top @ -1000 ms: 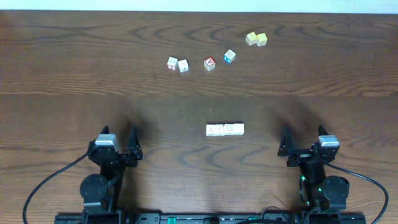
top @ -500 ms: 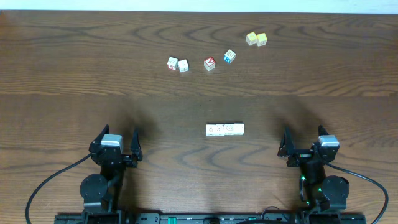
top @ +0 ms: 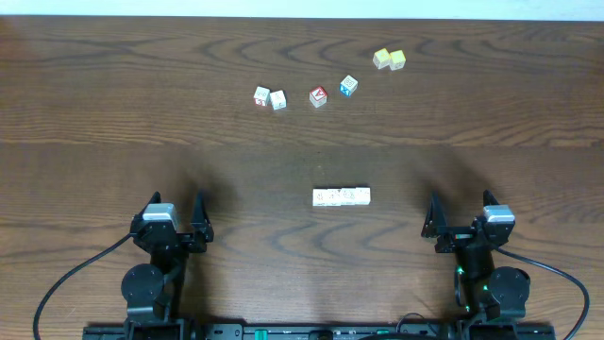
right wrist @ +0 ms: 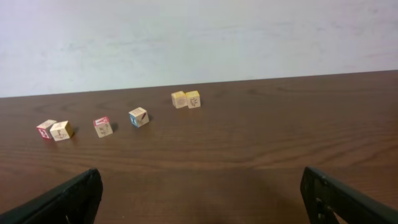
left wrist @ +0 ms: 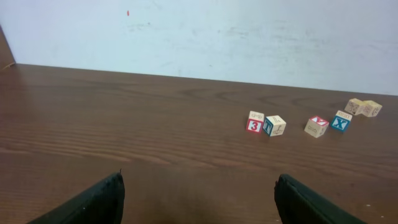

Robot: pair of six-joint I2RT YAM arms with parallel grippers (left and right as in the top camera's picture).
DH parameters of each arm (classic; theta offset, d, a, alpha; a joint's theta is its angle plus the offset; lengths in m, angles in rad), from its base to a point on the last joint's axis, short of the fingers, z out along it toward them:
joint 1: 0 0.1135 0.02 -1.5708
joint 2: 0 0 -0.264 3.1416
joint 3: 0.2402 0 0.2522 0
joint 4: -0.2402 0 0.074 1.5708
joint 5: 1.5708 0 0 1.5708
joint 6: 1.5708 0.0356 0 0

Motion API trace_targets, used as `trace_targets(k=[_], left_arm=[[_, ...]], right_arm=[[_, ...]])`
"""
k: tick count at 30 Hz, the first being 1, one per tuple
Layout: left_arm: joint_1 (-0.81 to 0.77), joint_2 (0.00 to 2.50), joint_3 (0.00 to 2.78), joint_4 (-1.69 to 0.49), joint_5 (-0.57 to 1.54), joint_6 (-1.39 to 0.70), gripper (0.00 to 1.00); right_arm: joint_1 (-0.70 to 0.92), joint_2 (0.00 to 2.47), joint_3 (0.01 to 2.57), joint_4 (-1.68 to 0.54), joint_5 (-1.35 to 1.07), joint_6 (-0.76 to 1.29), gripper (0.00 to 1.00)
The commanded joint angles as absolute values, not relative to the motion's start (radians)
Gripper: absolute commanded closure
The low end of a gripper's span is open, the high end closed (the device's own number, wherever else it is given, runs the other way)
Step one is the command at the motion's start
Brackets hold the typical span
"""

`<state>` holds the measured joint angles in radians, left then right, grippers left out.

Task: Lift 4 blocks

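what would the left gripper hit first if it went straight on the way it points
Likely nothing: left gripper faces only brown wooden table to the pale wall; the red-faced cube sits rightward.

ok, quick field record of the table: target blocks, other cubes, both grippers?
target: four cream blocks in one touching row, on the table between the arms
lifted: none
other cubes: coloured pair, red cube, blue cube, yellow pair, all farther back
left gripper: open, empty, apart from the row
right gripper: open, empty, apart from the row
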<state>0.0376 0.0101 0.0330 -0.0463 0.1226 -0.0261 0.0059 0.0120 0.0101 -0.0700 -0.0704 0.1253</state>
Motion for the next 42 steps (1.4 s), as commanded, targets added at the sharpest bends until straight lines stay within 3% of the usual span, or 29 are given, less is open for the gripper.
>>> trace_targets(k=[1, 42], left_arm=[[0.038, 0.001, 0.004, -0.066, 0.113, -0.002, 0.22], [0.038, 0.004, 0.004, -0.061, 0.119, 0.014, 0.22]], right_arm=[[-0.002, 0.006, 0.006, -0.071, -0.06, 0.126, 0.01], [-0.002, 0.006, 0.006, -0.071, -0.06, 0.126, 0.01]])
